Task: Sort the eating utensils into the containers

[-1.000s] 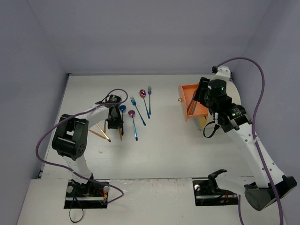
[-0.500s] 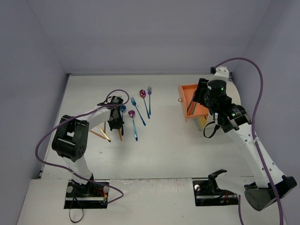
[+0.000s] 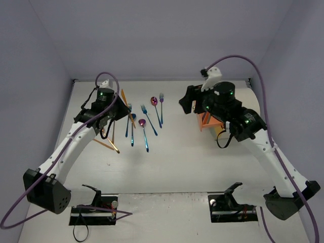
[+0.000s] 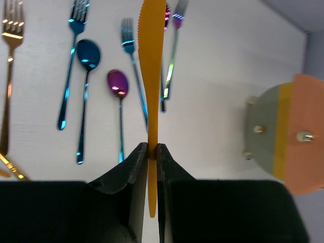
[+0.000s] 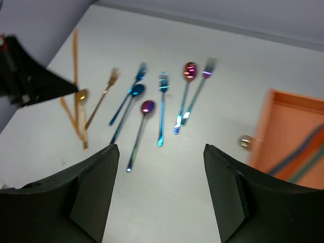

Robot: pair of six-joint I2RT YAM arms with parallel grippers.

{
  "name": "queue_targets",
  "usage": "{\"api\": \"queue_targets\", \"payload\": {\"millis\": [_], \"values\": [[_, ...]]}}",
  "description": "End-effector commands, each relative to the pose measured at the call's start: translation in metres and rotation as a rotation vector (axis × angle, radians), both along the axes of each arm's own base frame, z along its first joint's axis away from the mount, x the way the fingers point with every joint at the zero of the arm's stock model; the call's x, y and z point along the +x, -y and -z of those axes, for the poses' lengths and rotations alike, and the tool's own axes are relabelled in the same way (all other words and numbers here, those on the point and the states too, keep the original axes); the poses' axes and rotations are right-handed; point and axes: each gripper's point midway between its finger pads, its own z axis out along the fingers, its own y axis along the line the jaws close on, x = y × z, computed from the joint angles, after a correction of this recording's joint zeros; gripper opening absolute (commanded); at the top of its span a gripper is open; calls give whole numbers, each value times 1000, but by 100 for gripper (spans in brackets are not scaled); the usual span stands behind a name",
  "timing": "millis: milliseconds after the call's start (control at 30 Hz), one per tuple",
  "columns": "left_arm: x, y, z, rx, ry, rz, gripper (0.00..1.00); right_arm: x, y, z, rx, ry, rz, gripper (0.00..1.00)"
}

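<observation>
Gold-orange knife [image 4: 152,76] is sitting edge-on between the pads of the left gripper [image 4: 151,152]. The jaws are pinching tight on its handle, and the blade is pointing out away from the wrist. In the top view the knife is riding above the far-left part of the table [image 3: 177,157], over the loose row of utensils. Lying flat below it, left to right: a gold fork [image 4: 12,25], a blue fork [image 4: 71,55], a blue spoon [image 4: 88,53], a purple spoon [image 4: 118,82], a second blue fork [image 4: 129,35] and a magenta fork [image 4: 173,50]. Their handles are running roughly parallel. More gold pieces [image 3: 107,146] are lying nearer, left of the row. The right gripper [image 5: 159,152] is hovering with its jaws standing wide apart and nothing between them, looking down on the same row. The orange drawer [image 5: 288,126] is standing pulled out at the right with thin utensils lying inside, too blurred to sort by kind. Its knob [image 5: 246,142] is facing the row. The cabinet [image 4: 283,131] is showing its round front to the right of the knife.
</observation>
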Motion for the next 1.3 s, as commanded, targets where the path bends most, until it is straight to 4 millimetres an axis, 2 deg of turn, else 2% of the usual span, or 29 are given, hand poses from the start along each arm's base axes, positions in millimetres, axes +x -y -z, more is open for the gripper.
{"api": "queue_targets", "payload": {"millis": [0, 167, 267, 400, 700, 1000, 1100, 1267], "values": [[2, 35, -65, -261, 96, 49, 0, -8, -65, -20, 98, 49, -168, 65], [-4, 59, -95, -426, 110, 72, 0, -18, -109, -13, 98, 53, -230, 65], [-8, 67, -107, -459, 125, 79, 0, -21, -130, -8, 80, 51, -257, 63], [-13, 76, -119, -512, 135, 88, 0, -15, -143, -3, 69, 53, -216, 59], [-25, 80, -128, -538, 146, 112, 0, -7, -155, 20, 10, 42, -138, 49], [-34, 87, -128, -547, 134, 143, 0, -4, -156, 32, -15, 33, -106, 36], [-34, 89, -126, -544, 128, 147, 0, -4, -157, 33, -15, 32, -103, 28], [-35, 90, -121, -540, 117, 153, 0, -3, -150, 36, -27, 36, -81, 3]]}}
